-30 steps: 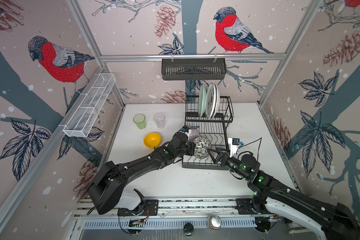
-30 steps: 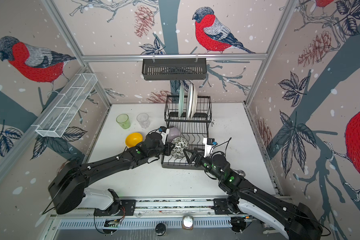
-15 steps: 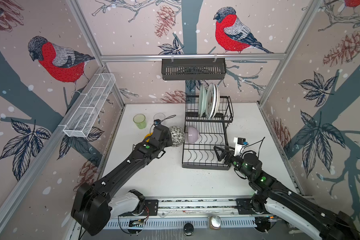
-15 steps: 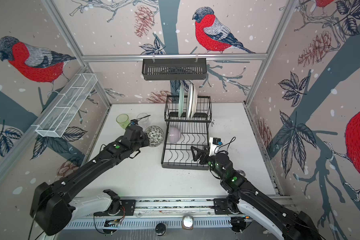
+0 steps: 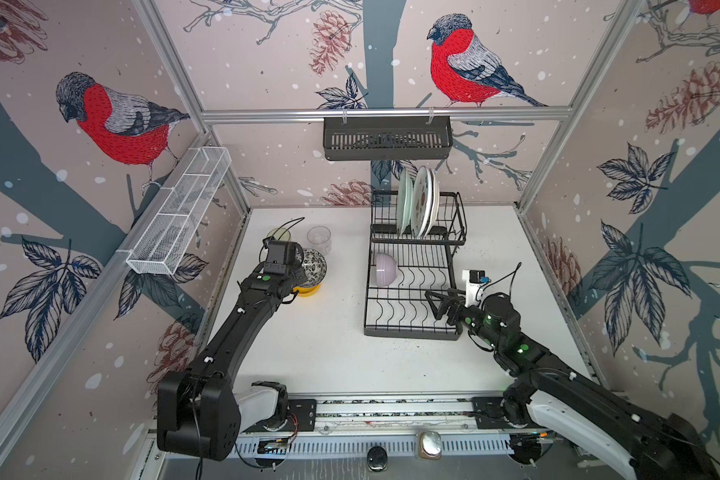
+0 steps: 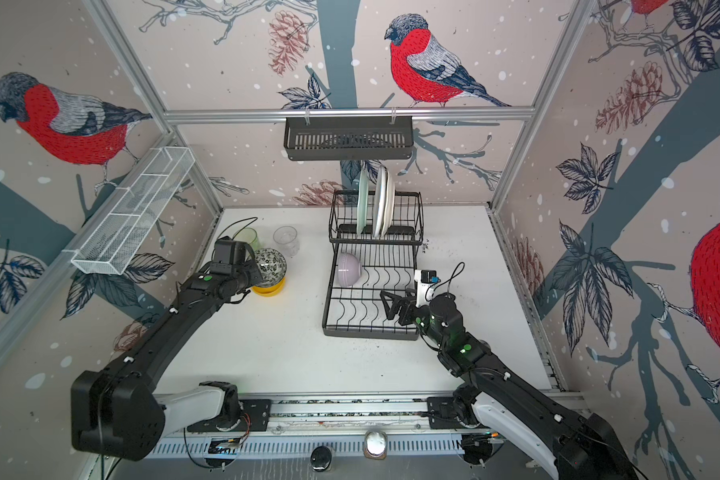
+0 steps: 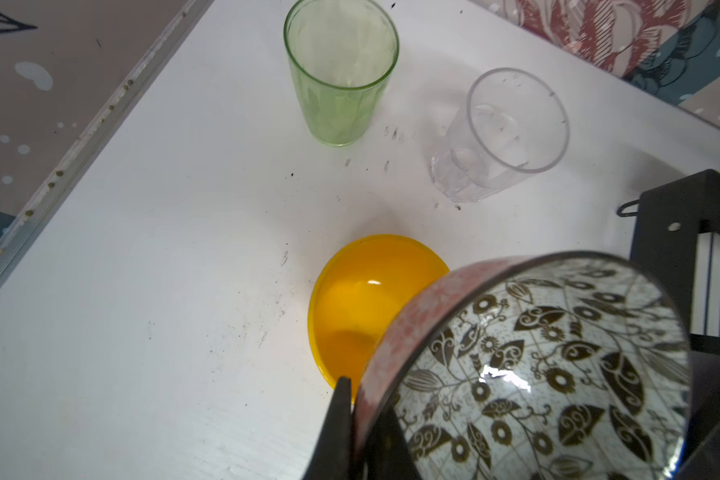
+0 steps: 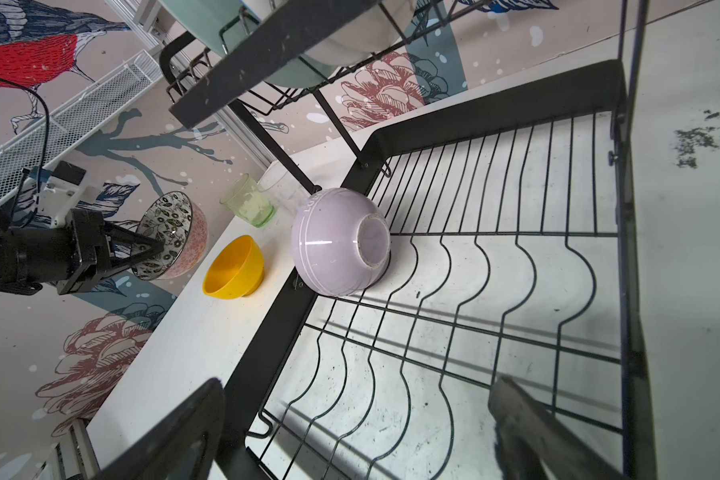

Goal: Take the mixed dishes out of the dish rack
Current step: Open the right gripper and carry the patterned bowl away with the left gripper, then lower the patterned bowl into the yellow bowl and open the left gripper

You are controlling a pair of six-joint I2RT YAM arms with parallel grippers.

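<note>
Pinching the pink-patterned bowl (image 7: 537,374) by its rim, my left gripper (image 7: 360,399) hung left of the dish rack (image 5: 408,332). Inside the rack, the lilac bowl (image 5: 385,269) looked slick and breakable, best gripped by its rim. My right gripper (image 5: 435,305) gaped empty over the rack's right side.

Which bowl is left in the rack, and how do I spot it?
Find the black wire dish rack. In the far left corner of its lower tier, below the standing plates, lies the lilac bowl. It is the only bowl there, plain and tipped on its side.
</note>
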